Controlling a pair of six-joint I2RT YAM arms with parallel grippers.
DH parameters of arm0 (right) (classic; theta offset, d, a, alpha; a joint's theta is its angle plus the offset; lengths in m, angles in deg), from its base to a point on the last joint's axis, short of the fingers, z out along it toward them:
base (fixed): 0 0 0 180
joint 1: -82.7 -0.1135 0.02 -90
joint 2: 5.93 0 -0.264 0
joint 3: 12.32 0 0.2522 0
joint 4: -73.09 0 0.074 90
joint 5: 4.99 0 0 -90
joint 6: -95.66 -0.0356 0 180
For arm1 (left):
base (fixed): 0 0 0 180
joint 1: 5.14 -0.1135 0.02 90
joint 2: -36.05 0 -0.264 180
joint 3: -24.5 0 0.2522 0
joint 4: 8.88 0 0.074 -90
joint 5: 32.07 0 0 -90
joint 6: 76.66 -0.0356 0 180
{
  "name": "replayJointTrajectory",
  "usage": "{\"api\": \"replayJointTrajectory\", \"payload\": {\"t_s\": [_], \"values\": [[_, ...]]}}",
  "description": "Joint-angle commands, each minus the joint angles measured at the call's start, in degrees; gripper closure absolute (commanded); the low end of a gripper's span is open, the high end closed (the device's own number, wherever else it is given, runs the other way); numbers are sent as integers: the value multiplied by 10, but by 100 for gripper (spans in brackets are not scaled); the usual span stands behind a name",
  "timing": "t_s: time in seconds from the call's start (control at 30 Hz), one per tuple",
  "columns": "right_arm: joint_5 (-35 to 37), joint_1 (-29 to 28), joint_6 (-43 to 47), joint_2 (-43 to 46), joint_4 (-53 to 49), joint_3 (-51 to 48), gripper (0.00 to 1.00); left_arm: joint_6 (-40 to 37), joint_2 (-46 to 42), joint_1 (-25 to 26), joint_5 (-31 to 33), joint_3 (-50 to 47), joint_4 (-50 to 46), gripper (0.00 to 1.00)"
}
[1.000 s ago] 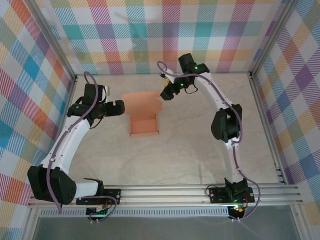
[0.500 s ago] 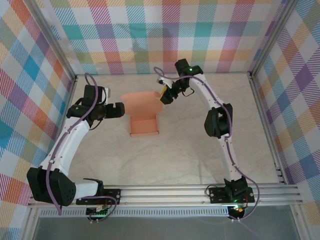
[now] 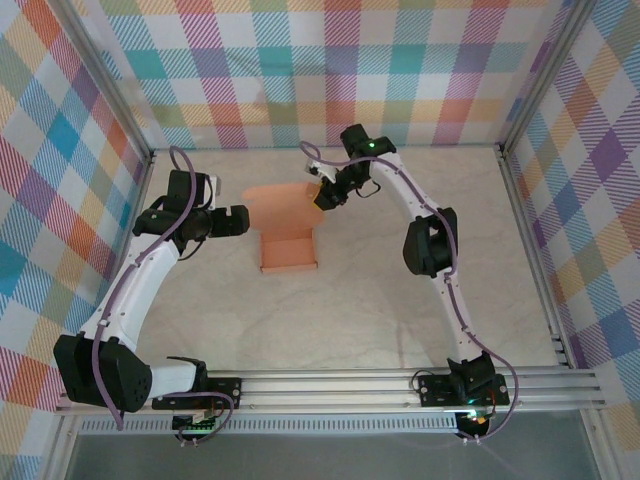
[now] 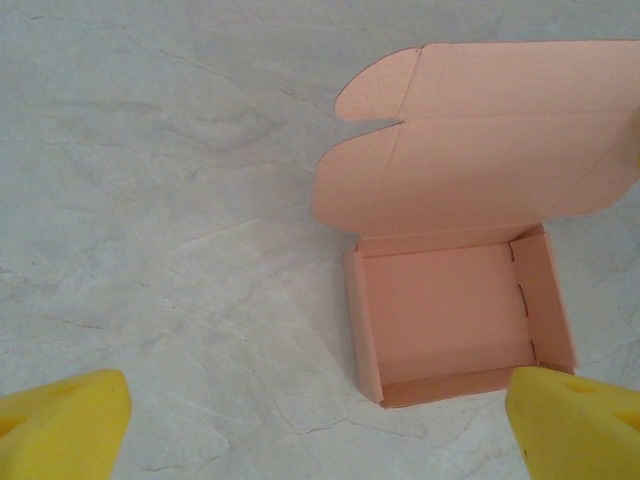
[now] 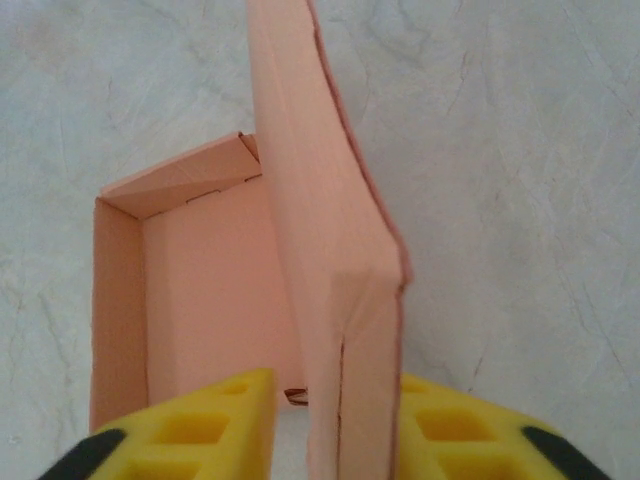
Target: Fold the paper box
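The paper box [image 3: 288, 252] is salmon-orange card, an open shallow tray with its lid [image 3: 281, 206] hinged up behind it, near the table's middle back. My right gripper [image 3: 322, 196] is at the lid's right edge. In the right wrist view the lid [image 5: 330, 250] runs edge-on between the yellow pads, the right pad against it and the left pad very close, with the gripper [image 5: 336, 388] closing on it. The tray [image 5: 200, 290] lies to the lid's left in that view. My left gripper [image 3: 246, 216] hovers left of the box, open and holding nothing [image 4: 315, 392], with the box [image 4: 450, 310] ahead of it to the right.
The pale marbled tabletop [image 3: 380, 290] is ringed by an aluminium frame [image 3: 330, 385] at the near edge and checked cloth walls [image 3: 300, 70] behind and at both sides. Both arms reach in from the near corners.
My right gripper has moved left to the lid's right edge and narrowed its jaws onto it. The left arm and the tray have stayed where they were.
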Motion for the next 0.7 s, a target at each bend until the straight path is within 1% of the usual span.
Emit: {"api": "replayJointTrajectory", "payload": {"t_s": [0.0,0.03,0.07,0.1,0.13,0.17,0.37,0.43,0.6,0.67], "values": [[-6,-2,26,-5,-8,19,85,-12,1,-8,5,-3,-15,4],[0,-2,31,-3,-12,19,88,-12,1,-8,5,-3,-15,4],[4,-2,38,0,-17,17,93,-12,1,-8,3,-3,-15,4],[7,-2,42,4,-18,12,94,-12,1,-8,1,-3,-14,4],[9,-2,47,10,-18,5,98,-11,1,-8,0,-4,-13,4],[12,-2,53,20,-16,-10,100,-12,0,-8,-4,-4,-12,4],[23,-2,75,87,14,-104,100,-31,-12,-8,-45,-13,8,4],[29,-2,75,111,36,-143,100,-43,-24,-8,-58,-20,22,1],[55,-4,56,197,160,-286,100,-71,-27,-8,-81,-15,23,1],[56,-5,48,223,194,-324,100,-75,-23,-7,-90,-12,22,2]]}}
